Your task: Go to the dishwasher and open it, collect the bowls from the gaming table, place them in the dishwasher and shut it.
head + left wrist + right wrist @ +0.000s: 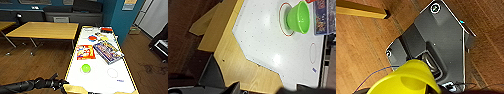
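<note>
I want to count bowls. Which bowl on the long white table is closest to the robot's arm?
The bright green plastic bowl, standing alone on the bare near end of the gaming table. The red bowl sits farther away among the game boxes.

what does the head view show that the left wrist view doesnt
Head view alone: the left arm's hand near the gaming table's corner, a plain yellow wooden table, the red board-game box, and blue walls. Left wrist view alone: the table's tan wooden corner up close and the red ring under the bowl. Both: the green bowl and the white top.
</note>
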Available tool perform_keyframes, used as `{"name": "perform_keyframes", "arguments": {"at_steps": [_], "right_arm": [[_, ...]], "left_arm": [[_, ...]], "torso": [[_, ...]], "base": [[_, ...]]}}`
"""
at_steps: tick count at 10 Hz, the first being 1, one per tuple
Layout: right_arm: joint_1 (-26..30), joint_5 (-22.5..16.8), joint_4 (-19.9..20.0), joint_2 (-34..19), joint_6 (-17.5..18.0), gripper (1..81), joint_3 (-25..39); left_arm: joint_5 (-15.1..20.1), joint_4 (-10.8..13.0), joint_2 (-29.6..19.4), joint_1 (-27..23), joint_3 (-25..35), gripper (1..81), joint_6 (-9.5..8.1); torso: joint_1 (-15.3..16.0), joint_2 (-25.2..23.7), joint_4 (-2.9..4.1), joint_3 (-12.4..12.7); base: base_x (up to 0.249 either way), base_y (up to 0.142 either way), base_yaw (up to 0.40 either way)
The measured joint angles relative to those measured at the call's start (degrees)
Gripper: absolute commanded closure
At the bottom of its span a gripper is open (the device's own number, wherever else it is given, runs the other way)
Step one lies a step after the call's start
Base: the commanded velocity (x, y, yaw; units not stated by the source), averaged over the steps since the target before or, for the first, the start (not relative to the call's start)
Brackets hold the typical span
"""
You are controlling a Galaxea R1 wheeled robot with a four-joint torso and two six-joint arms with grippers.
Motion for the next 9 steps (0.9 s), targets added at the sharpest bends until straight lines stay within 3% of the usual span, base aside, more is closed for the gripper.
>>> {"name": "perform_keyframes", "arguments": {"at_steps": [2, 5, 9], "right_arm": [[1.2, -1.7, 0.0, 0.6, 0.0, 81.1, 0.0], [2.9, -3.5, 0.0, 0.6, 0.0, 81.1, 0.0], [2.8, -4.0, 0.0, 0.6, 0.0, 81.1, 0.0]], "left_arm": [[-0.1, 0.0, 3.1, -1.7, -6.3, 1.0, -4.04], [0.3, 0.0, 7.7, -5.8, -12.3, 1.0, -7.29], [2.0, 0.0, 12.4, -8.3, -15.7, 1.0, -7.62]], "torso": [[0.0, 0.0, 0.00, 0.0], [0.0, 0.0, 0.00, 0.0], [0.0, 0.0, 0.00, 0.0]], "base": [[0.000, 0.000, 0.000], [0.000, 0.000, 0.000], [0.000, 0.000, 0.000]]}}
